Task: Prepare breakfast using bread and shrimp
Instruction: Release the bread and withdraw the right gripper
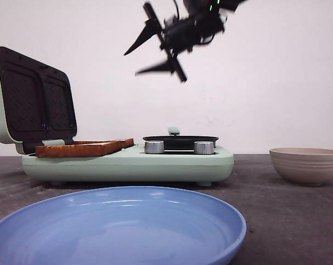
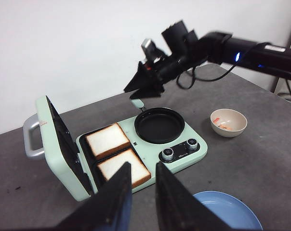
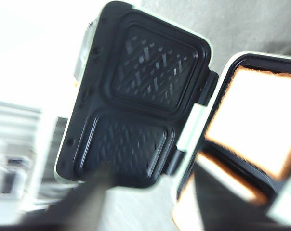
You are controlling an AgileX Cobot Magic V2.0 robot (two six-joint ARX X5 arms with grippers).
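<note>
Two slices of bread lie side by side in the open sandwich tray of the mint-green breakfast maker. In the front view they show as a brown crust edge. Pieces of shrimp lie in the beige bowl. My left gripper hangs open above the table in front of the maker, holding nothing. My right gripper is open and empty, high in the air over the maker's black round pan. In the blurred right wrist view it points at the raised lid and the bread.
The maker's lid stands upright at the left. Two metal knobs sit on its front. A blue plate lies at the near table edge. The beige bowl stands to the right of the maker.
</note>
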